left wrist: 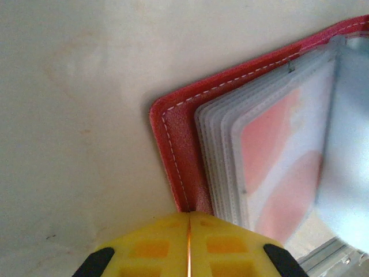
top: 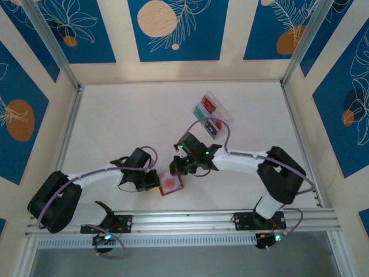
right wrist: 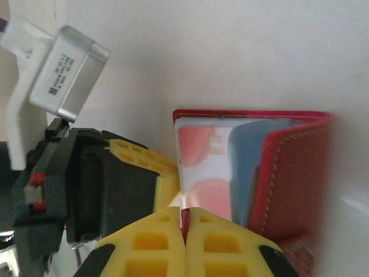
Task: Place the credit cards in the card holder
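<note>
Close to the near edge of the surface (top: 127, 121), about midway along it, the red wallet (top: 171, 183) lies open with its clear pockets (left wrist: 277, 156) facing up. Pinkish-red patches show through the plastic. In the right wrist view, one red cover stands raised and a bluish leaf is lifted beside it.

The left gripper (left wrist: 189, 228) is at the wallet's left side, clenched on the edge of the red stitched cover near its corner. The right gripper (right wrist: 185, 225) meets the wallet from the other side. It is squeezed fully together, with a thin red sliver at its tips, and I cannot tell whether that sliver is a card or the cover's edge.

Farther back, toward the far right corner and well apart from the wallet, a clear box (top: 212, 113) holds the cards (top: 209, 106). They are red, teal and dark, each in its own compartment.
</note>
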Tool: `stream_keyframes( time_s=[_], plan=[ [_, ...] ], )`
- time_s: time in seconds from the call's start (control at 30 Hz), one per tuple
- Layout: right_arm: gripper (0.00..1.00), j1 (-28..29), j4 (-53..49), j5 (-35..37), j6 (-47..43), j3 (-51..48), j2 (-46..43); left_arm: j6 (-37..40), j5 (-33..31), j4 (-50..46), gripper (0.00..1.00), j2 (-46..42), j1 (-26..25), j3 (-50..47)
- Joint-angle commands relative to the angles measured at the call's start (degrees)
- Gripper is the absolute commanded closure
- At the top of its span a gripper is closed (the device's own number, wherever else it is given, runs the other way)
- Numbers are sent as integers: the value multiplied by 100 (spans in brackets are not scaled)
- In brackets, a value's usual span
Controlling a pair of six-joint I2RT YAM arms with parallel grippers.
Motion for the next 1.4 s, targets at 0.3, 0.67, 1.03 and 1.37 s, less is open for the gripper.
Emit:
stream_keyframes(
  time_s=[0.3,0.67,1.03,1.37],
  plan=[
    [99,92,1264,-1077,622,186,685,-102,-594,-818,88,-848,101,-93],
    [59,137,-489,-1227,-311,1399,824,-74,-668,-1818,86,-1928,422,62],
    [52,-238,-2934,-663,-1110,2144,-59,222,-574,-2466,85,-2395,786,609],
    [81,-174,-2782,-42,-1000,1073,43,871,-447,-2305,85,-1143,289,1785]
  ],
)
